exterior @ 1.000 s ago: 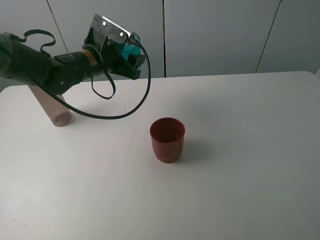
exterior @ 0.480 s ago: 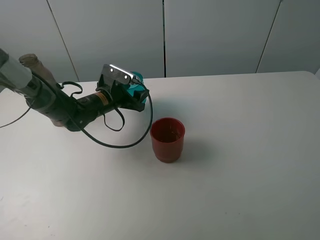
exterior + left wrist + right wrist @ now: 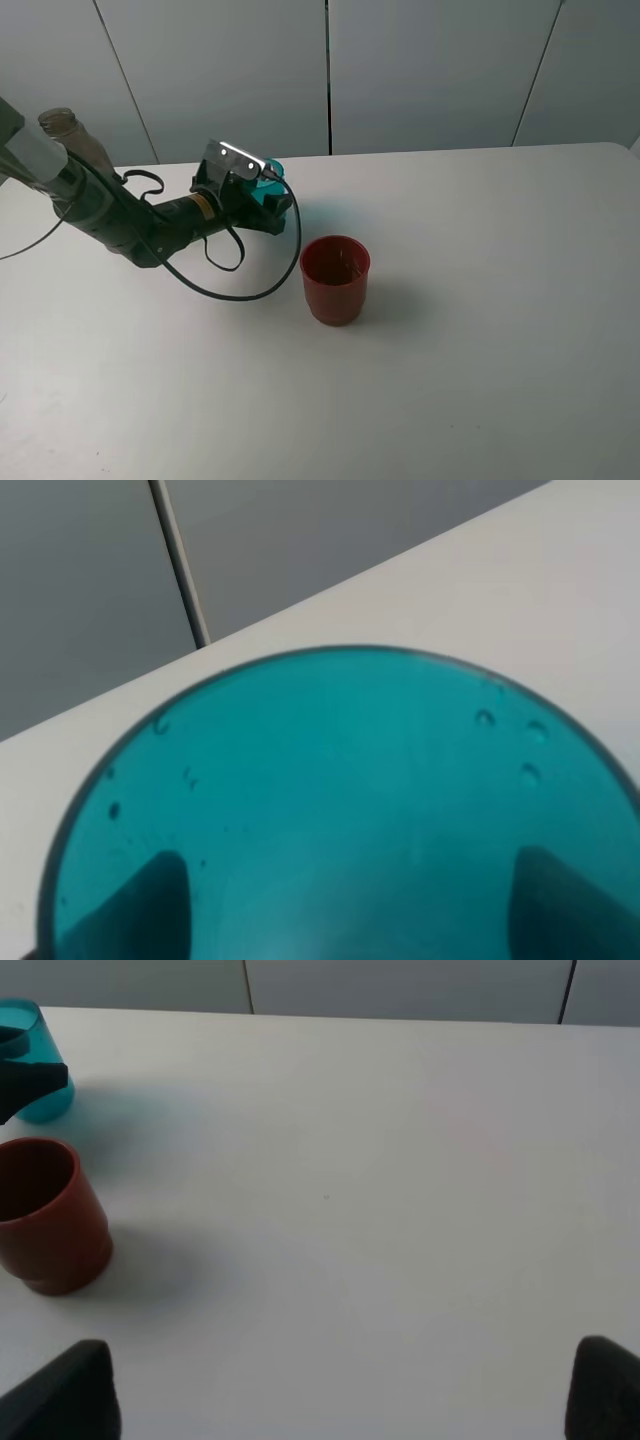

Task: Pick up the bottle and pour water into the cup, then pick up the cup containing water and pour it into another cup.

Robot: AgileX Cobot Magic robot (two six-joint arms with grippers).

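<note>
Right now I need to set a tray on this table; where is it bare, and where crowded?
The table is bare right of the red cup out to its right edge, and along the whole near side. The far-left corner is crowded: the left gripper holds the teal cup there, with the arm, its looping cable and the bottle behind.

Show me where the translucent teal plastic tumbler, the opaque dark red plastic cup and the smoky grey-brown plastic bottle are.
Translucent teal plastic tumbler point(image 3: 38, 1070): right wrist view, on its side wall.
Opaque dark red plastic cup point(image 3: 335, 290): exterior high view, on its outer wall.
Smoky grey-brown plastic bottle point(image 3: 60, 121): exterior high view, on its neck.
</note>
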